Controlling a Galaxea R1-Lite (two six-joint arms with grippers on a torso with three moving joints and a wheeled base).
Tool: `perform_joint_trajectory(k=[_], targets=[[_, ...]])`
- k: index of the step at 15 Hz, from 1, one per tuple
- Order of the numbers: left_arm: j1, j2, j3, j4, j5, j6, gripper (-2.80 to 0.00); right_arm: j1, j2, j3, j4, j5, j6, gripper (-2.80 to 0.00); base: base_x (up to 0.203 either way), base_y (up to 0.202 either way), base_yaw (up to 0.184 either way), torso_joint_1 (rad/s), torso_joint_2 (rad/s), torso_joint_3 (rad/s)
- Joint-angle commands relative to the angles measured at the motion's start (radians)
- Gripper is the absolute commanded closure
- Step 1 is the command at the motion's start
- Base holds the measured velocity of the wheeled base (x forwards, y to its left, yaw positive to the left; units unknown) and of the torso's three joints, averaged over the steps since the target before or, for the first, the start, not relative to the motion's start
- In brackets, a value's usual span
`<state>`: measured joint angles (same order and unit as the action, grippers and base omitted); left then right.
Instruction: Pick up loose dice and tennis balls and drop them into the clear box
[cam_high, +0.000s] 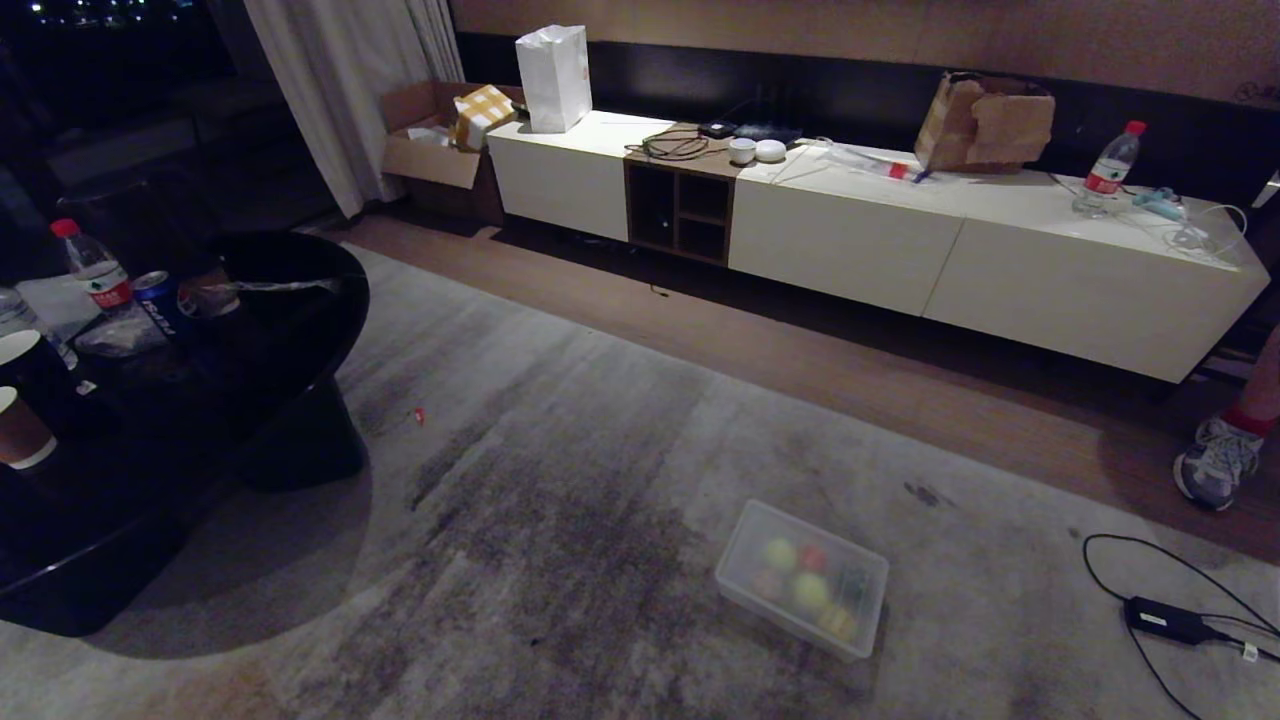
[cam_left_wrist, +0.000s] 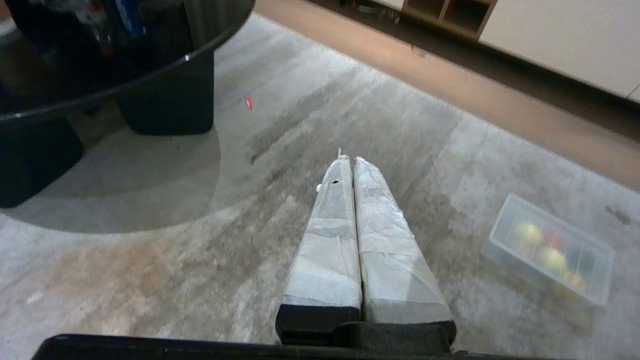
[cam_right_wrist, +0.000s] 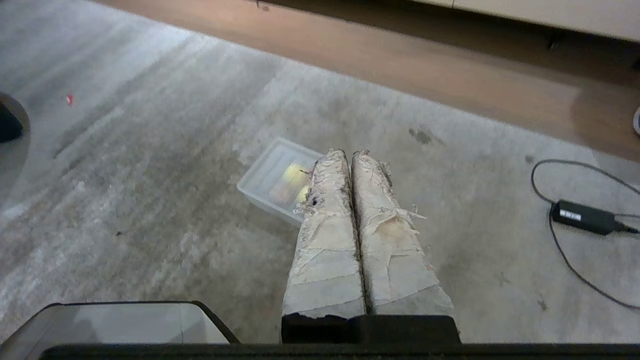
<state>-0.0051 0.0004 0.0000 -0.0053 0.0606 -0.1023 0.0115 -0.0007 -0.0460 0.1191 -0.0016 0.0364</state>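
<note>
Dice and tennis balls fill clear box.

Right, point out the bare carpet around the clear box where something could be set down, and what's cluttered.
Bare carpet spreads between the clear box and the black table, and from the box toward the wooden floor strip. The power adapter and its cable clutter the right. The tabletop is crowded with bottles and cups.

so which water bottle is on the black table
The bottle at the far left, beside a blue can on the black table. The other bottle stands on the long white cabinet.
</note>
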Motion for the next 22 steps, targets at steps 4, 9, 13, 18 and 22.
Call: perform_joint_trajectory(k=[4,9,13,18,22], targets=[[0.001,0.001,0.002,-0.001,0.001,-0.006,0.00,0.001,0.002,0.000,0.001,0.000,-0.001,0.00,0.000,0.000,0.000,0.004,0.00,0.197],[0.001,0.001,0.002,0.002,-0.002,0.004,0.00,0.001,0.002,0.000,0.001,0.000,-0.001,0.00,0.000,0.000,0.000,0.002,0.00,0.125],[0.000,0.001,0.002,0.002,-0.001,0.003,0.00,0.001,0.002,0.000,0.004,0.000,-0.001,0.00,0.000,0.000,0.000,0.001,0.00,0.010],[0.000,0.001,0.002,0.002,-0.001,0.003,0.00,0.001,0.002,-0.002,0.003,0.000,0.000,0.00,0.002,-0.002,0.080,0.003,0.00,0.002],[0.000,0.001,0.002,0.002,0.001,0.001,0.00,0.001,0.002,-0.001,0.003,0.000,0.000,0.00,0.001,-0.008,0.165,0.001,0.00,0.002]])
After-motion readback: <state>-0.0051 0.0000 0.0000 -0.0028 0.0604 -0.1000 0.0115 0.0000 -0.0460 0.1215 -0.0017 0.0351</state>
